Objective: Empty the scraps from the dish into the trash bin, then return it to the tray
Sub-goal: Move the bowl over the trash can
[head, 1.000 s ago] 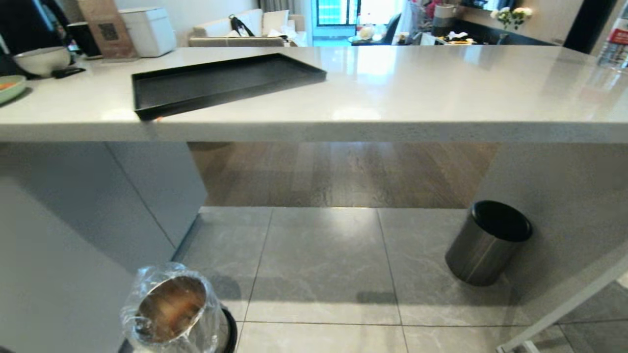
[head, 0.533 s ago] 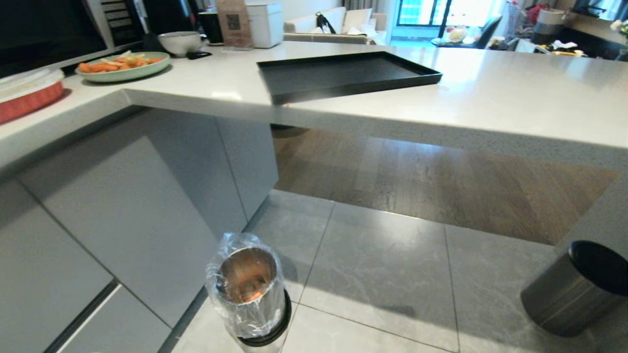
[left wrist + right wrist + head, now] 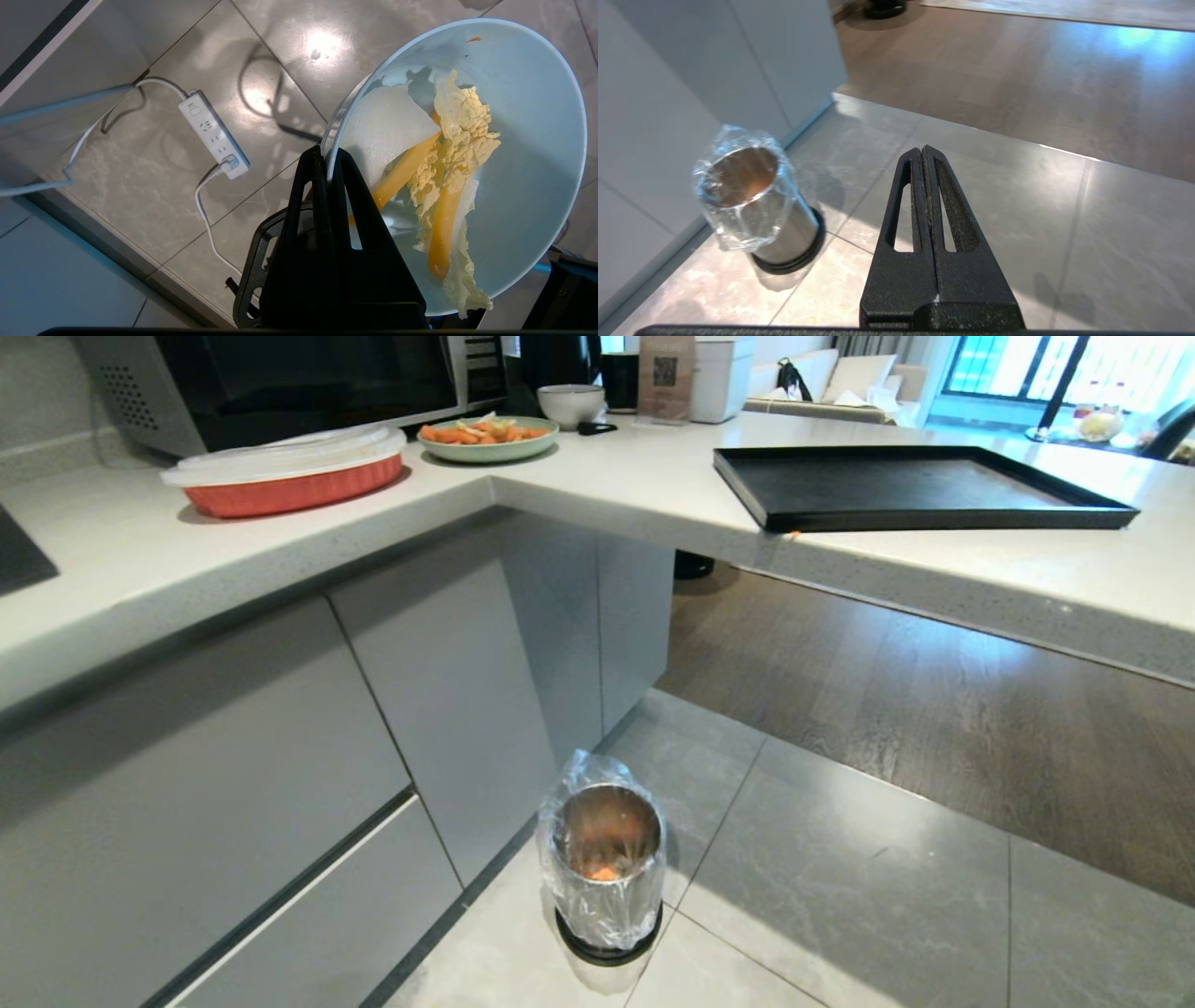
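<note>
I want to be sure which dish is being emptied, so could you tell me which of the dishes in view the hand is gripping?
The pale-blue bowl, rim pinched by the left hand, scraps inside; green plate, white bowl and red dish sit untouched on the counter.

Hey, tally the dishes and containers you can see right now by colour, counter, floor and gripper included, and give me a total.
Pale blue: 1, the dish in the left gripper
Pale green: 1, the plate
Greyish white: 1, the bowl
Red: 1, the lidded baking dish
Black: 1, the tray
Shiny metal: 1, the trash bin
Total: 6
</note>
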`<state>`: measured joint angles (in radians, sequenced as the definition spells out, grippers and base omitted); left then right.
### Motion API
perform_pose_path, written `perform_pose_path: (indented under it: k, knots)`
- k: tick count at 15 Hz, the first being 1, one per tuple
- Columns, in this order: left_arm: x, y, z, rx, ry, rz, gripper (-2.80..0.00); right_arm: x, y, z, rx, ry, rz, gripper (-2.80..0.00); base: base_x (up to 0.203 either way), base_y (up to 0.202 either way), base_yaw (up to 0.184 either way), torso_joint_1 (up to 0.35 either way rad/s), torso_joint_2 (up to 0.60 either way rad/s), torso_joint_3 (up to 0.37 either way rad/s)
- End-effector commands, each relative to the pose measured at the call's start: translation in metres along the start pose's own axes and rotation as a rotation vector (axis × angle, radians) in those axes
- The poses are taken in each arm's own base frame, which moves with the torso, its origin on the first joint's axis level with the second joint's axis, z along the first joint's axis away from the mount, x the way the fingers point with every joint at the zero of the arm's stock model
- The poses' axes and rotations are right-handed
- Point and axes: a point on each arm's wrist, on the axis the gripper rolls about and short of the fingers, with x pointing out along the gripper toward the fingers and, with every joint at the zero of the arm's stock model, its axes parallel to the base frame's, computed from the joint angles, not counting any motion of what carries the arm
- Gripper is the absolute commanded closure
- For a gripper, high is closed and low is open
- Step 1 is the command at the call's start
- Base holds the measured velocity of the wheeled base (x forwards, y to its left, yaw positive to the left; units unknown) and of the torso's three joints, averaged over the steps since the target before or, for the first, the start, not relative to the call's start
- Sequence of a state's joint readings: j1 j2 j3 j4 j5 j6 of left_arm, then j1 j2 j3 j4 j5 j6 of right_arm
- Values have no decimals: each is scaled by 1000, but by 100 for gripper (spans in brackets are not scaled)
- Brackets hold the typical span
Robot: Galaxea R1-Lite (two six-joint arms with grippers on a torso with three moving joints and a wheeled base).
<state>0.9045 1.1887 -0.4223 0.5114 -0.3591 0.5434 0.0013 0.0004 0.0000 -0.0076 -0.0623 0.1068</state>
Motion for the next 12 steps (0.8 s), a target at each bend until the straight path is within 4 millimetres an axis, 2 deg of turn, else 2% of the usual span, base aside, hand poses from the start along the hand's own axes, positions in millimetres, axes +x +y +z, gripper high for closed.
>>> perform_pose_path:
  k: [1,12]
  knots:
    - [0,0,-1,0,0,-5,0,0,0,0,1,0,0,0,-2,-5,67,7,4,2]
    - [-2,-4,-4,2,-17,0,0,0,0,0,1,1,0,0,0,0,0,0,0,0]
